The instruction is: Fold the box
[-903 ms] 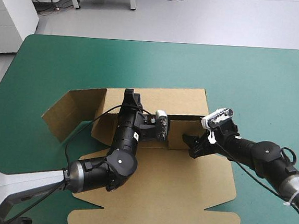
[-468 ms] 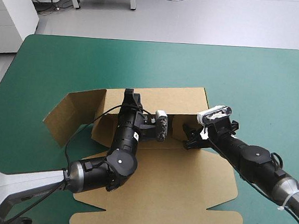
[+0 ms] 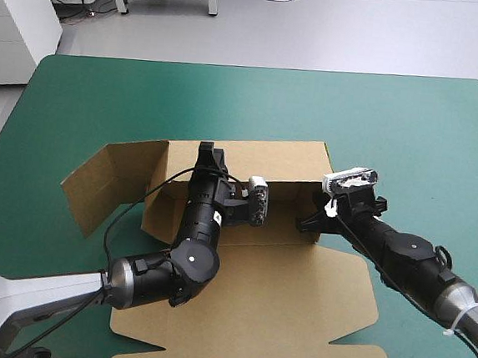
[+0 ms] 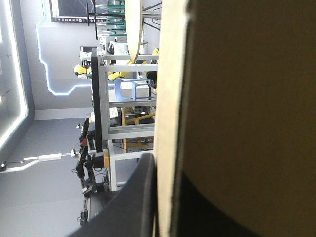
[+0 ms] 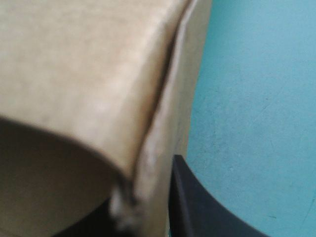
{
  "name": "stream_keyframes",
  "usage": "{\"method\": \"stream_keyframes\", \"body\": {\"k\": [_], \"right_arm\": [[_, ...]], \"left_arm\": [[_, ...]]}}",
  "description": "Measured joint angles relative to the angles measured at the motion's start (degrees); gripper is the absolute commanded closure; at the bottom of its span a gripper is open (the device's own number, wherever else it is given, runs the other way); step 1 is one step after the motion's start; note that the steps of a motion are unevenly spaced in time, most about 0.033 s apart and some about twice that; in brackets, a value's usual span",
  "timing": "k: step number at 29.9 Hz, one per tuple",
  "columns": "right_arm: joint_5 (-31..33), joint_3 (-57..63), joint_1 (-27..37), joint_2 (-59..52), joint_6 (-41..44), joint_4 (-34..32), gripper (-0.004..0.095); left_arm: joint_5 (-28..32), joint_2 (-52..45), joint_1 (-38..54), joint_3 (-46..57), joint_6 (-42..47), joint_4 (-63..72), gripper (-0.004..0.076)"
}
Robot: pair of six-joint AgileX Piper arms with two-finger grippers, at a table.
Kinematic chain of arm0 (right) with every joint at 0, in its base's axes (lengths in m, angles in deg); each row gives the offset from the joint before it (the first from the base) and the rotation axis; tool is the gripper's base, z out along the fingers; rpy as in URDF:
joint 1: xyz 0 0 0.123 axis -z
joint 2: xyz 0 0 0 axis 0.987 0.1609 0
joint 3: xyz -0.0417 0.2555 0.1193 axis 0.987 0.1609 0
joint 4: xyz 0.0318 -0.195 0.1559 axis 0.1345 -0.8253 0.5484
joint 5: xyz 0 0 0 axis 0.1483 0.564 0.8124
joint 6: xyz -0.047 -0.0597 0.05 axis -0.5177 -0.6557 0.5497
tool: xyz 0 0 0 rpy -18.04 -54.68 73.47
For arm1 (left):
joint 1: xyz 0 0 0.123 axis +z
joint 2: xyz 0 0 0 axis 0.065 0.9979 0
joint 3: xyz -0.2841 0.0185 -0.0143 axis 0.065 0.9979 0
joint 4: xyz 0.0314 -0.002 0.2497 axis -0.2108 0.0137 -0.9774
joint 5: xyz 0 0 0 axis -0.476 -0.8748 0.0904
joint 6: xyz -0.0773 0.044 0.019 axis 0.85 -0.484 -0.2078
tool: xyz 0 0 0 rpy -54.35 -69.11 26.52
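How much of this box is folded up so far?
Done: the back wall of the box stands up, a side flap raised at its left end. In hand: left gripper and right gripper each pinch the raised board. Left: the large near panel lies flat.

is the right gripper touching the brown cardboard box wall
Touching. The right wrist view shows the raised wall of the brown board box pinched between the right gripper's jaws, with one black jaw flush against the board and no gap.
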Motion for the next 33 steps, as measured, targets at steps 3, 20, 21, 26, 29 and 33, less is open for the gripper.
{"method": "stream_keyframes", "body": {"k": [3,20,21,26,29,33], "right_arm": [[-0.42,0.0,0.0,0.0,-0.2,0.2,0.0921],[-0.64,-2.51,0.0,3.05,-1.91,0.61,0.0921],[-0.87,-2.89,0.0,3.28,-1.91,0.61,0.0921],[-3.3,-4.51,0.0,4.26,-3.09,0.59,0.0921],[-4.2,-5.46,-0.06,4.6,-4.47,0.59,0.0921],[-5.41,-7.26,-0.06,6.11,-4.88,0.59,0.0921]], "left_arm": [[0.11,0.0,-0.05,0.0,-0.01,-0.44,0.0734],[5.52,-0.09,-0.05,0.0,0.98,-1.92,0.0205],[5.57,-0.09,-0.05,0.0,1.3,-2.56,0.0204],[5.9,-0.09,-0.05,0.0,1.98,-4.46,0.0207],[6.05,-0.09,-0.12,0.0,2.1,-4.52,0.0208],[4.71,-0.09,-1.81,0.0,2.15,-4.46,0.0207]]}}
